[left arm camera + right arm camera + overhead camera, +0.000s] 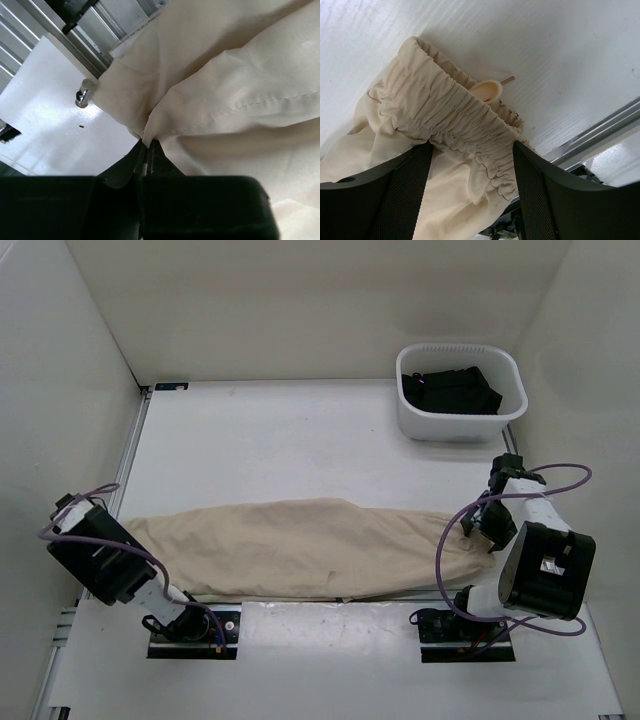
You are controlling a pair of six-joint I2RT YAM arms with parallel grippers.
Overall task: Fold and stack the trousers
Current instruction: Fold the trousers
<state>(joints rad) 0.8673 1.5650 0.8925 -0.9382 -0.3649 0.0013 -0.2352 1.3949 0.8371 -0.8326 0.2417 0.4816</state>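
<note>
The beige trousers [300, 548] lie flat across the near part of the table, hem end at the left and elastic waistband at the right. My left gripper [132, 540] is at their left end. In the left wrist view it [148, 145] is shut on a pinch of the trousers' [235, 85] edge. My right gripper [487, 527] is at the waistband end. In the right wrist view it [472, 150] is open, its fingers [410, 180] standing either side of the gathered waistband [455, 117], which bunches up between them.
A white basket [412, 420] with black garments [452, 388] stands at the back right. White walls enclose the table. A metal rail [133, 445] runs along the left edge, and a rail [600, 137] shows close to the waistband.
</note>
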